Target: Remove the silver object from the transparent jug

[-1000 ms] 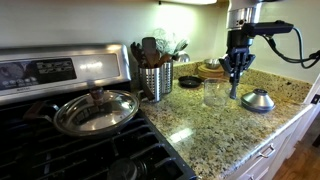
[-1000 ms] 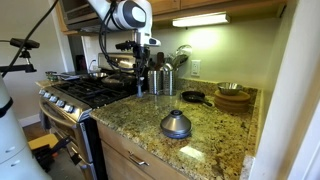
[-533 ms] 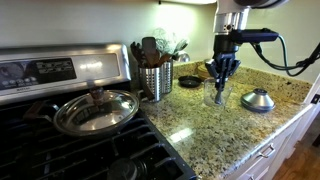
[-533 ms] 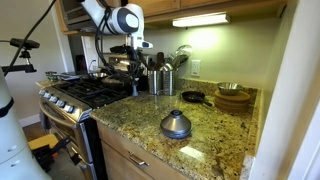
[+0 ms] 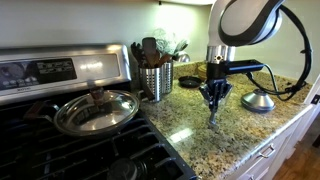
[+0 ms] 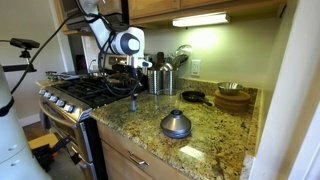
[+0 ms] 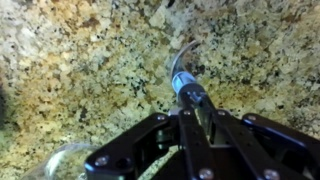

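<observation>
Silver and slim, the utensil (image 7: pixel 182 62) was pinched by its top end in the claw (image 7: pixel 190 98), jaws squeezed narrow on it, hanging over the granite counter (image 7: pixel 80 70) with the clear jug (image 7: pixel 55 160) just beside, so it looked out already. My worry: smooth metal held by one end could swivel or slip loose and clatter down, or clip the jug on a careless swing.
</observation>
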Controlling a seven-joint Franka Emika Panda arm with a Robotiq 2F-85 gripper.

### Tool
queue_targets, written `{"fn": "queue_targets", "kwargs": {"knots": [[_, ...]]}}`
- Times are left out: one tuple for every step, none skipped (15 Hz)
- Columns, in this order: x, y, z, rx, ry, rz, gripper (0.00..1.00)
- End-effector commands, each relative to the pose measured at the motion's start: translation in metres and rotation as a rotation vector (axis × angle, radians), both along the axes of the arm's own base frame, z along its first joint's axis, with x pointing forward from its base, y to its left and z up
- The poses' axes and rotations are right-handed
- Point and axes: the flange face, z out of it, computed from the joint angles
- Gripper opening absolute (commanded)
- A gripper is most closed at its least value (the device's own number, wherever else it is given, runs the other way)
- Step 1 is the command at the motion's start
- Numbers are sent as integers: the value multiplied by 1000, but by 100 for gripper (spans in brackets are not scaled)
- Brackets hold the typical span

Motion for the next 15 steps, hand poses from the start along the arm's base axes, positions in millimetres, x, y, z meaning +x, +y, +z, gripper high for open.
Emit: {"fn": "queue_targets", "kwargs": {"knots": [[-7, 7, -14, 21, -11, -8, 8], [-7, 9, -11, 25, -18, -6, 8], [-10, 9, -8, 26, -27, -7, 8], [-11, 9, -6, 25, -33, -7, 8], [-15, 8, -1, 14, -46, -2, 37], [-17, 8, 0, 12, -53, -3, 38], [-21, 6, 4, 8, -60, -3, 44], [-23, 5, 6, 7, -62, -3, 50], [-26, 2, 11, 9, -68, -9, 57], [-28, 0, 14, 11, -69, -12, 63], [-30, -4, 21, 9, -77, -21, 70], [-32, -6, 26, 9, -83, -22, 76], [-33, -11, 34, 8, -96, -30, 83], [-34, -13, 40, 6, -104, -33, 89], [-34, -18, 47, 9, -108, -40, 96]]}}
